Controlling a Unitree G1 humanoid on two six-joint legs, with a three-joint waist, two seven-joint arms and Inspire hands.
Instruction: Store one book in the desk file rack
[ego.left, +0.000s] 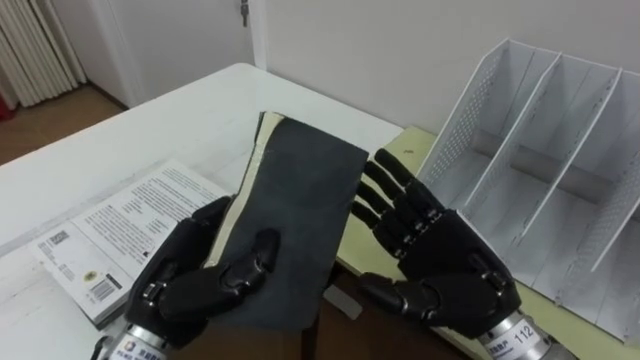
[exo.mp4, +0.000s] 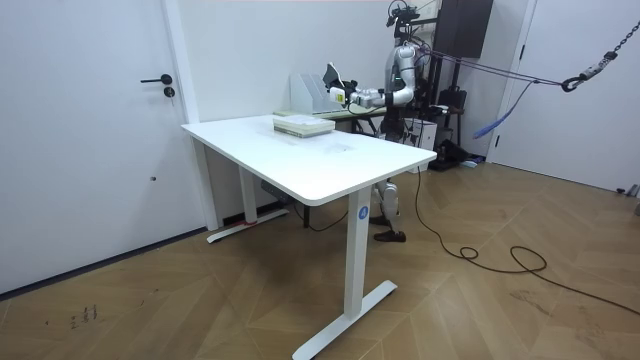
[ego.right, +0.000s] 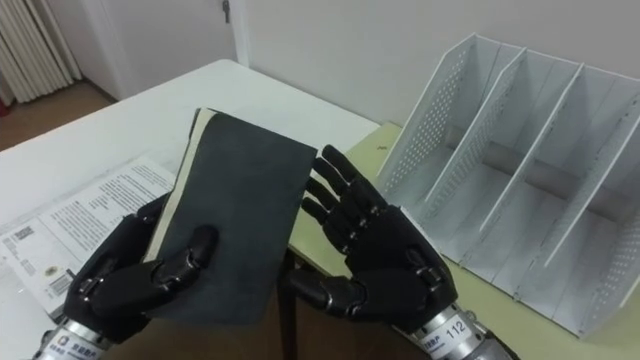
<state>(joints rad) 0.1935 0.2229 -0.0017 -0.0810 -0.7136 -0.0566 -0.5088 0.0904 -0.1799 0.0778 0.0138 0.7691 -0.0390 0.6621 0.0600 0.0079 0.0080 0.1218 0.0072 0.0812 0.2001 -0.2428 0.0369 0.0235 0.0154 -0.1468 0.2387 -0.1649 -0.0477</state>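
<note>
- Leftmost, a curtain (ego.left: 35, 50) hangs in the far corner, beyond the white table (ego.left: 150, 130).
- On that table, close to the robot, a pale paperback (ego.left: 120, 235) lies flat with its printed cover up.
- Just right of the paperback, the left hand (ego.left: 190, 290) is clamped on the near end of a dark book (ego.left: 295, 200), with fingers curled underneath and the thumb pressed on the cover.
- The book is lifted clear of the table and tilted. Its dark cover faces the camera, and its cream page edge runs along its left side.
- Next comes the right hand (ego.left: 450, 260), with its palm turned toward the book and its fingers straight and spread. The fingertips are just beside the book's right edge, but whether they touch it cannot be told.
- Under that hand lies a green desk (ego.left: 410, 140), butted against the white table.
- Farthest right, the white file rack (ego.left: 560, 170) stands on the green desk, its perforated dividers forming several slots, apart from the book.
- From the room view, the robot stands at the far end of the white table with the book raised before it and the file rack at the room view's left of it.
</note>
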